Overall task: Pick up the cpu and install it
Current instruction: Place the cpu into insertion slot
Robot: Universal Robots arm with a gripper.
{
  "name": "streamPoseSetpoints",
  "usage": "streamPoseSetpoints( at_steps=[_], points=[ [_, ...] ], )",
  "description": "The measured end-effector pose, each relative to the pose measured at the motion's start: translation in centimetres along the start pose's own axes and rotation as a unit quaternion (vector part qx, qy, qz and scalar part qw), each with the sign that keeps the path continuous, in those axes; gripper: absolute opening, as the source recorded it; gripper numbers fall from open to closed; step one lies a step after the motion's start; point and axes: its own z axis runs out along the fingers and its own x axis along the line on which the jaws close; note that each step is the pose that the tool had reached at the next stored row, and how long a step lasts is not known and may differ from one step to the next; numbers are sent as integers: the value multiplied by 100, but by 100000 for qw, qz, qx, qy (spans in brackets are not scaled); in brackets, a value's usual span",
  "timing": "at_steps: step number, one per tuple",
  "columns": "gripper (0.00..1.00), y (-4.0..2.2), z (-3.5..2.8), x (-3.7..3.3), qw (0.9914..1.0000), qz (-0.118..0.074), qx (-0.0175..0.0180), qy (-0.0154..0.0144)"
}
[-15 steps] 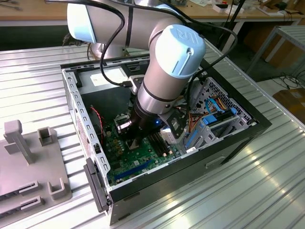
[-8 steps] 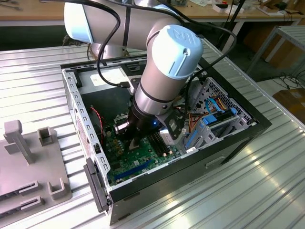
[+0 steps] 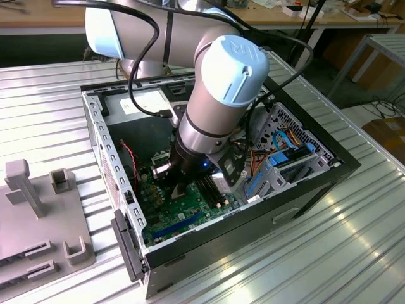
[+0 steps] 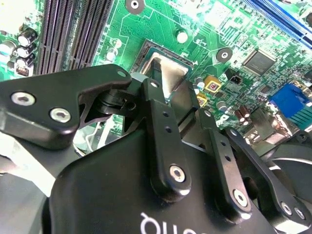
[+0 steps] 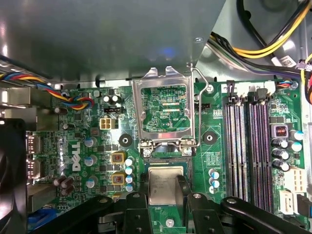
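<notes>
Cpu (image 5: 163,183) is under my narrowly parted claw (image 5: 163,196), in the black socket (image 5: 165,161) beside the flipped-open load plate (image 5: 141,112), on the green motherboard (image 5: 214,122), inside the open case (image 3: 310,193) on the bench (image 3: 304,259).

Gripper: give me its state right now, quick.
Gripper: part open at the cpu, which sits in the open socket.

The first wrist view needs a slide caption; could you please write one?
Gripper part open over the cpu in the socket, load plate hinged open, on the green motherboard.
</notes>
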Motion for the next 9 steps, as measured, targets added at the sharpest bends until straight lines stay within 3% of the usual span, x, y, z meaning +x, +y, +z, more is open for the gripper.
streamPoseSetpoints(
  at_steps=[1, 3, 7, 8, 9],
  points=[
    [35, 0, 3, -5, 100000, -5, 2, -2],
    [35, 0, 29, -83, 100000, -5, -39, -12],
    [36, 5, -39, -59, 99999, -506, 29, 47],
    [43, 6, -41, -59, 99999, -507, 4, 35],
    [43, 6, -45, -59, 99999, -507, 11, 43]
  ],
)
